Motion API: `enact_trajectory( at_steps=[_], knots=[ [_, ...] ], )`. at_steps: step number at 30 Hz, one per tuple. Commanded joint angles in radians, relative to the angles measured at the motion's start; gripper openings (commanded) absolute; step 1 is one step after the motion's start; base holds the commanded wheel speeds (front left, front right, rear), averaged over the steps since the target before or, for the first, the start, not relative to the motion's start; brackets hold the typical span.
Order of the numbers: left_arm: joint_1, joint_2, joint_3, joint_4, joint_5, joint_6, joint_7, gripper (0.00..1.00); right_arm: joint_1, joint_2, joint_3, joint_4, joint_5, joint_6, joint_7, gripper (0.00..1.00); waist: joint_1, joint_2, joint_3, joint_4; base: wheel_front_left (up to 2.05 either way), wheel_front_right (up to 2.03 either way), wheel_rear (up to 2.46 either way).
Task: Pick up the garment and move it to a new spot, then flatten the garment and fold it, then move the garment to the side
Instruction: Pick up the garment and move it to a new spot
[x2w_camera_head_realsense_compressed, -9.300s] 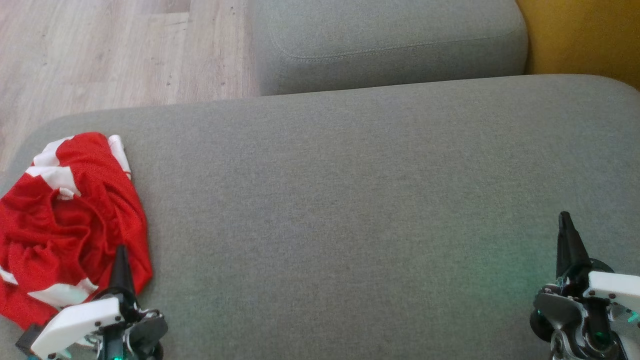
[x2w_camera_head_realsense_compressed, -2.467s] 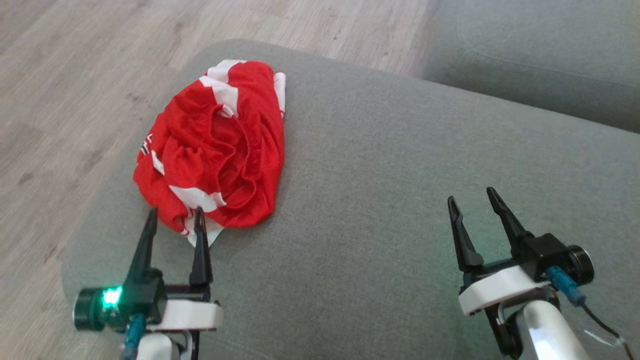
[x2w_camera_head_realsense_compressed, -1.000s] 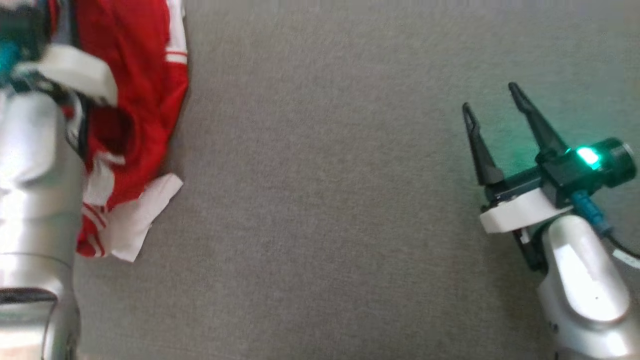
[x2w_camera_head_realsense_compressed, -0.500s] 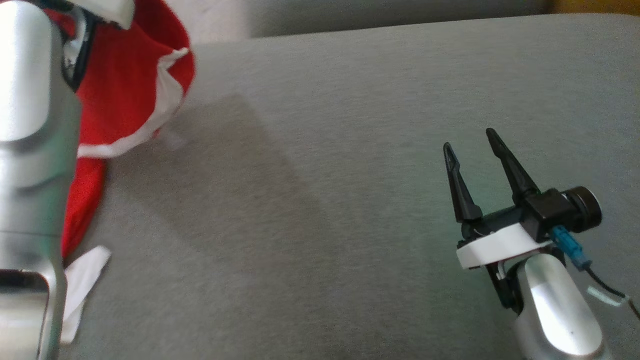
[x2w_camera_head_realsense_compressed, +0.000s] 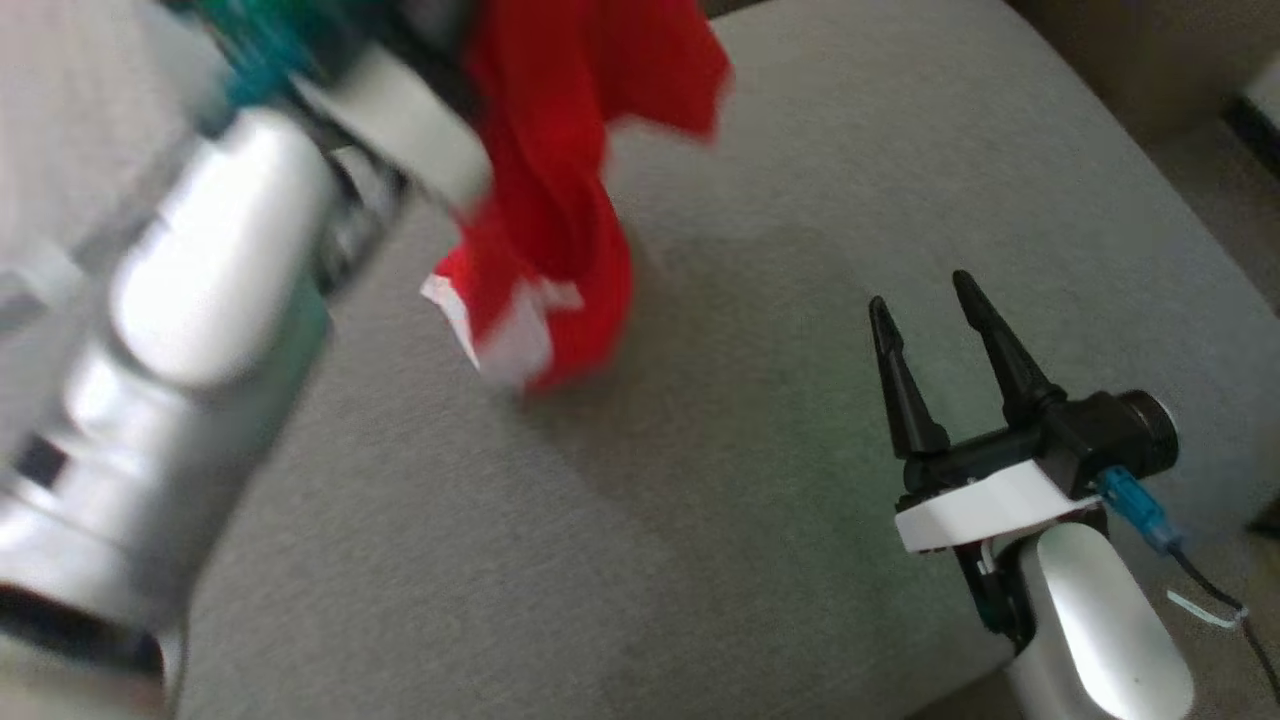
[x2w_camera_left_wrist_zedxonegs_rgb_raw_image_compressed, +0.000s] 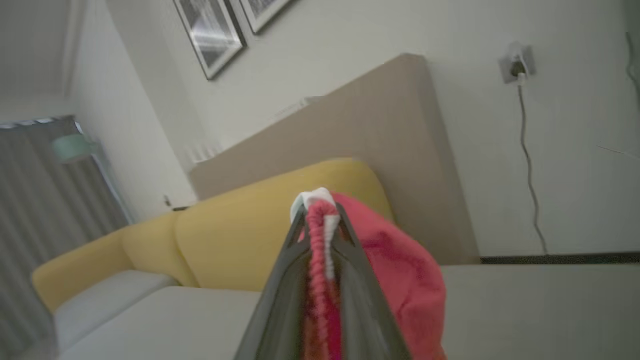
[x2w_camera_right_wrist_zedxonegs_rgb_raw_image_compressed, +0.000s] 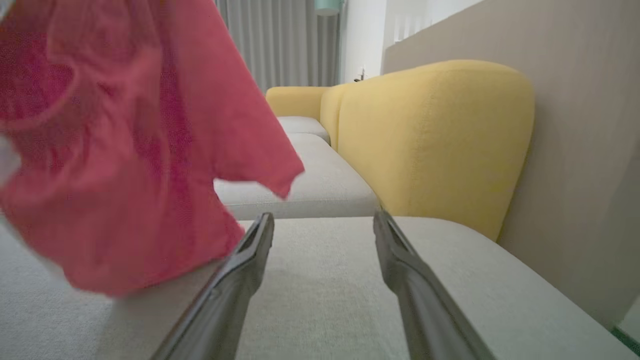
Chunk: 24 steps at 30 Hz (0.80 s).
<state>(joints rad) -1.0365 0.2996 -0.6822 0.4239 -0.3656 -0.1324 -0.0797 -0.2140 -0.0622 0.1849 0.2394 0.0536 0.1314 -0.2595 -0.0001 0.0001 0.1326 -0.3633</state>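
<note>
The garment (x2w_camera_head_realsense_compressed: 560, 200), red with white trim, hangs in the air from my left gripper (x2w_camera_left_wrist_zedxonegs_rgb_raw_image_compressed: 320, 212), which is shut on a bunched red and white edge of it. Its lower end (x2w_camera_head_realsense_compressed: 520, 340) trails close to the grey cushion (x2w_camera_head_realsense_compressed: 640, 520); whether it touches I cannot tell. The left arm (x2w_camera_head_realsense_compressed: 210, 290) is raised and blurred at the upper left of the head view. My right gripper (x2w_camera_head_realsense_compressed: 920, 295) stands open low over the cushion at the right, nothing between its fingers. In the right wrist view the garment (x2w_camera_right_wrist_zedxonegs_rgb_raw_image_compressed: 125, 150) hangs to the left of those fingers (x2w_camera_right_wrist_zedxonegs_rgb_raw_image_compressed: 250, 260).
The grey cushion's right edge (x2w_camera_head_realsense_compressed: 1150, 200) and near corner drop off beside my right arm. A yellow sofa back (x2w_camera_right_wrist_zedxonegs_rgb_raw_image_compressed: 440, 140) stands beyond the cushion, with a beige wall panel (x2w_camera_right_wrist_zedxonegs_rgb_raw_image_compressed: 575, 150) to its right. More grey seat cushions (x2w_camera_right_wrist_zedxonegs_rgb_raw_image_compressed: 310, 185) lie further back.
My left gripper has lifted the garment off the cushion and carried it toward the middle. The head camera has swung too. My right gripper has opened and stayed low.
</note>
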Motion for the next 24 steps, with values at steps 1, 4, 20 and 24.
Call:
enact_trajectory(
  at_steps=[1, 4, 20, 24],
  knots=[
    [0.020, 0.046, 0.003, -0.018, -0.014, 0.002, -0.005, 0.00, -0.025, 0.012, 0.026, -0.033, 0.009, -0.001, -0.002, 1.00, 0.0001, -0.0001, 0.029, -0.039, 0.00, 0.00, 0.00],
    [0.130, 0.046, -0.107, 0.013, -0.022, 0.002, -0.038, 0.00, -0.021, 0.012, 0.043, -0.030, 0.023, -0.001, -0.002, 1.00, 0.0001, -0.0001, 0.048, -0.045, 0.00, 0.00, 0.00],
    [0.630, -0.152, -0.066, -0.036, 0.100, 0.272, -0.182, 1.00, 0.056, 0.012, 0.018, 0.001, 0.036, -0.001, -0.002, 1.00, 0.0001, -0.0001, -0.047, 0.206, 0.00, 0.00, 0.00],
    [0.762, -0.156, 0.046, -0.120, 0.117, 0.297, -0.182, 1.00, 0.108, 0.012, -0.033, 0.007, 0.032, -0.001, -0.002, 1.00, 0.0001, -0.0001, -0.108, 0.311, 0.00, 0.00, 0.00]
  ],
)
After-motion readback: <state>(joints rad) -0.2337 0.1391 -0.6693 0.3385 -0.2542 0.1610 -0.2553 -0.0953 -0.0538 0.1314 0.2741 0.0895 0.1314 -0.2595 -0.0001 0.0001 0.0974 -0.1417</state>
